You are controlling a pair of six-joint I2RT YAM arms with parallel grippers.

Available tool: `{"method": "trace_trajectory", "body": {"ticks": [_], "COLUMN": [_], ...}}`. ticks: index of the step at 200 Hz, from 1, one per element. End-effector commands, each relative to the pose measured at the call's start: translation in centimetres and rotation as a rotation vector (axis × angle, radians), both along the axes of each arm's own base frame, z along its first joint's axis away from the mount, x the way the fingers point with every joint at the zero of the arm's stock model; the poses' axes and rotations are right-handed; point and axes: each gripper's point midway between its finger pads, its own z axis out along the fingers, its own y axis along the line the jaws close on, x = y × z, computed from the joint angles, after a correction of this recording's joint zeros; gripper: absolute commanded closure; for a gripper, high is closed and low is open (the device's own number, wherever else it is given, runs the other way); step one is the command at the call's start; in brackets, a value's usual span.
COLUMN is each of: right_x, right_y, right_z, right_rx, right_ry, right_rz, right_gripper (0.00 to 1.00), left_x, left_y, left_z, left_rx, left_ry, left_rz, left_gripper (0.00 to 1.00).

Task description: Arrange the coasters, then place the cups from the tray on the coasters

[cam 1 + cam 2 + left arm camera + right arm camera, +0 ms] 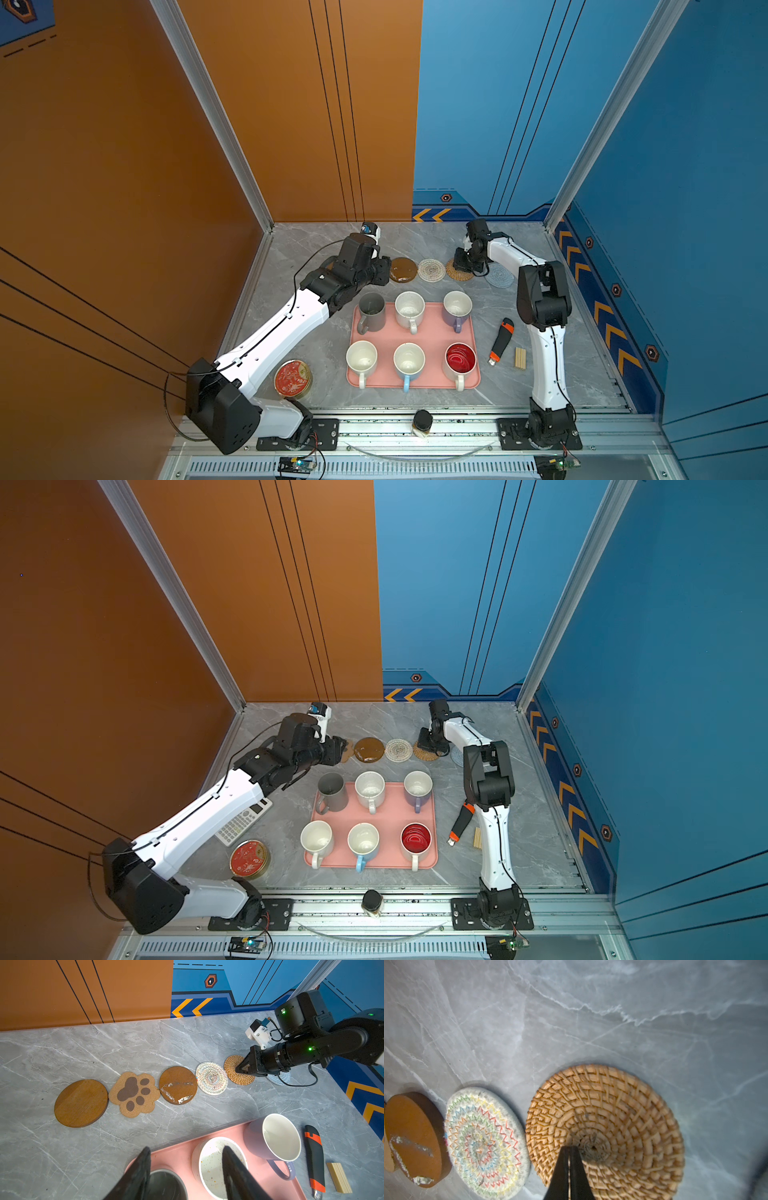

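- The tray (434, 337) lies mid-table and holds all six cups, upright in two rows of three.
- Far row: grey cup (371, 309), speckled cup (409, 309), lavender cup (457, 307).
- Near row: white cup (361, 359), blue cup (409, 359), red-lined cup (460, 358). The handles point toward the near edge.
- Six coasters lie in one row on the table (316, 249) just beyond the tray, all bare: brown disc (81, 1103), paw (135, 1094), second disc (178, 1085), white woven (211, 1078), rattan (234, 1073), grey-blue (280, 1080).
- The paw touches the second disc.
- The right gripper (569, 1151) is clenched on nothing, its tips at the rattan's middle. Whether they touch it I cannot tell. Its body hides part of the grey-blue coaster in the left wrist view.
- The left gripper (187, 1148) is released and empty, jaws apart, hanging by the tray's far left corner near the grey cup.
- In both top views the left arm hides the brown disc. The paw's edge shows in a top view (348, 748).
- One tin (292, 378), lid on, sits left of the tray. One calculator (243, 820) lies partly under the left arm.
- One knife (500, 340) and one wood block (520, 358) lie right of the tray.
- One dark jar (422, 422) stands on the front rail.
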Motion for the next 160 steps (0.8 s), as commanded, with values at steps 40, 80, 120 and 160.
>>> {"method": "trace_trajectory", "body": {"ticks": [40,80,120,160], "right_x": [0.5,0.5,-0.4,-2.0], "right_y": [-1.1,-3.1,-8.4,-12.5], "right_z": [4.4,8.8,9.1,6.1], "right_rx": [0.025,0.023,-0.037,-0.061], "right_ry": [-0.053,-0.133,-0.106,-0.028], "right_rz": [-0.029,-0.048,-0.126,-0.192], "right_gripper": [0.9,0.86,0.89,0.94], "left_x": [-0.5,-0.7,-0.9,-1.1], "left_y": [1.2,1.4,1.5,1.8], "left_z": [0.4,0.5,0.2,-0.1], "left_rx": [0.0,-0.003,-0.004,-0.001], "left_ry": [-0.015,-0.019,-0.012,-0.009], "left_rz": [0.035,0.04,0.04,0.05], "left_gripper": [0.44,0.44,0.44,0.45]}}
